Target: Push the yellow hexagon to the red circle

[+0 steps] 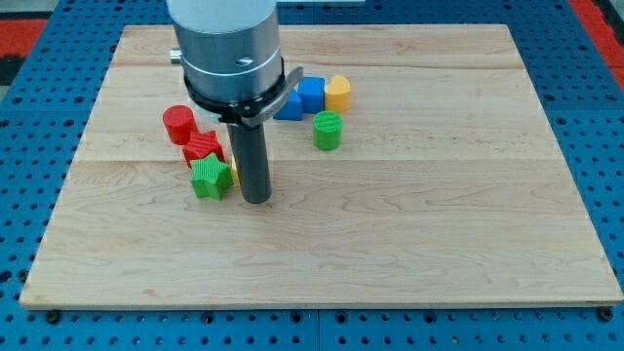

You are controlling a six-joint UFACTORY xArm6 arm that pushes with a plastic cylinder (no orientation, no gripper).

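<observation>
My tip (255,200) rests on the surface (409,234) left of centre, just right of the green star (210,178). I carry no claw. A yellow sliver (234,172), probably the hexagon, peeks beside it. Next, nudge it up-left towards the red circle (178,125).

We have a single view, set in front of the tabletop (409,244) and raised, facing down and across it toward the far edge. It sits near enough that the arm's upper housing (226,44) runs off the view's top.
</observation>
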